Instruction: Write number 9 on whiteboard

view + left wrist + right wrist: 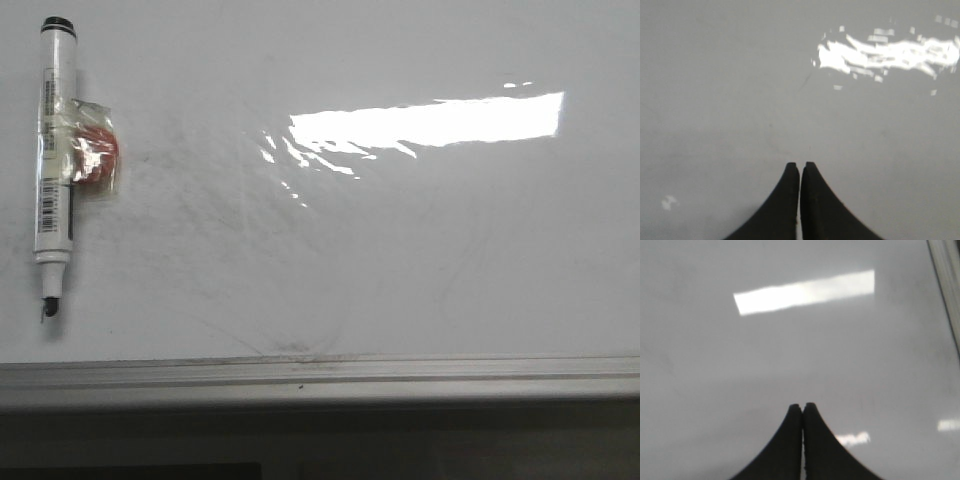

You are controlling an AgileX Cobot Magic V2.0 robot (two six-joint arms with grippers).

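- Glossy and white, the whiteboard fills nearly the whole front view, marked with faint grey wipe smudges and a bright rectangular glare in the upper right of the frame.
- Its pale grey metal edge strip runs across the lower part of the frame, with a dark band beneath it.
- No drawn figure shows on the board in any view; only smudges mark its surface.
- A marker lies on the board at the far left of the front view, black cap toward the top, bare tip pointing to the lower left.
- A scrap of clear tape with an orange-red patch clings to the marker's barrel on its right side.
- In the left wrist view, the left gripper hangs over bare board, its dark fingers pressed almost together, only a hairline gap between them, pinching nothing.
- In the right wrist view, the right gripper has its fingers pressed together on nothing, the board's edge strip running down the upper right of that frame.
- Neither gripper appears in the front view.
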